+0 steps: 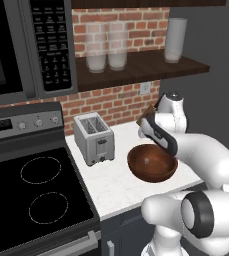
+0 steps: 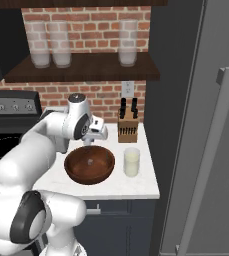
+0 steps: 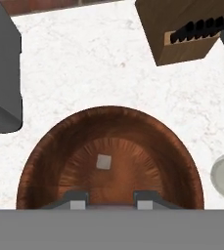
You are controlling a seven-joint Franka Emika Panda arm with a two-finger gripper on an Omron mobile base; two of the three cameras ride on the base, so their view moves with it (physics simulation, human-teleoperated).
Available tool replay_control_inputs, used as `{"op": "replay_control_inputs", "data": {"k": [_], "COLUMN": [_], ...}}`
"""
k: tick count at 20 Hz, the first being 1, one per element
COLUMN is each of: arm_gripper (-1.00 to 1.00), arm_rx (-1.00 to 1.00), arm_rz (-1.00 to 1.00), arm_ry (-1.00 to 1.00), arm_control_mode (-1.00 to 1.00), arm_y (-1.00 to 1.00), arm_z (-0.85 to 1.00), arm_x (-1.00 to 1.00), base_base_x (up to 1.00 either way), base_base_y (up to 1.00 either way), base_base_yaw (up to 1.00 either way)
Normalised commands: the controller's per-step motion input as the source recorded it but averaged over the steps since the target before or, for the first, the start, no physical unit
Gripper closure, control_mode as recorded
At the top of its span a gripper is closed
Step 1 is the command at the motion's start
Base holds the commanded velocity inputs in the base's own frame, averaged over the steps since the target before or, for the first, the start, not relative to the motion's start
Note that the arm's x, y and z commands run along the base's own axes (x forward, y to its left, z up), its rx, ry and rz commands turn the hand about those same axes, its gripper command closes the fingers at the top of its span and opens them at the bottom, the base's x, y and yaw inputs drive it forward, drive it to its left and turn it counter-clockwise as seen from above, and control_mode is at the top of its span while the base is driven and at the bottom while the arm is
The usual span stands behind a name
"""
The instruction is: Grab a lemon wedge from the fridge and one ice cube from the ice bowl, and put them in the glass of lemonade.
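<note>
Above the ice bowl (image 3: 108, 156) the claw (image 3: 110, 199) hangs pointing down into it, its two dark tips standing apart with nothing between them, so it is open at a middling width. In the right base view the claw (image 2: 88, 140) sits just over the bowl's back rim. One small pale ice cube (image 3: 103, 162) lies near the middle of the bowl's floor, a little ahead of the tips and slightly toward the left tip in the hand view.

The bowl (image 2: 89, 165) rests on the white marble table (image 2: 136, 187). Just beside the bowl, on its fridge side, stands the glass of lemonade (image 2: 131, 161), apart from the rim. Behind the bowl and glass is a wooden knife block (image 2: 127, 125); on the bowl's other side is a steel toaster (image 1: 94, 138). The fridge (image 2: 206, 130) stands beyond the glass with its door closed, so the lemon wedge cannot be seen.

The step in hand looks like the ice pick-up, with the fridge errand still to come. The next move calls for shifting the claw forward until the cube sits between the tips, then lowering straight down and closing gently. The cube is small and likely slippery, and the curved floor may let it slide away if one tip touches first.
</note>
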Motion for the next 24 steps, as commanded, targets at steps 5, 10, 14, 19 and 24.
{"op": "replay_control_inputs", "data": {"k": [5, 10, 14, 19, 24], "arm_gripper": [1.00, 1.00, 1.00, 1.00, 1.00], "arm_rx": [0.02, 0.00, 0.00, -0.08, -0.10], "arm_rz": [0.00, -0.01, -0.11, -0.20, -0.27], "arm_ry": [0.00, -0.11, -0.14, -0.06, 0.02], "arm_control_mode": [-1.00, -1.00, -1.00, -1.00, -1.00], "arm_y": [-0.37, -0.67, -0.66, -0.38, -0.09], "arm_z": [0.06, 0.25, 0.31, 0.19, 0.21], "arm_x": [-0.27, -0.37, -0.17, 0.05, 0.21], "base_base_x": [0.00, 0.00, 0.00, 0.00, 0.00], "base_base_y": [0.00, 0.00, 0.00, 0.00, 0.00], "base_base_yaw": [0.00, 0.00, 0.00, 0.00, 0.00]}}
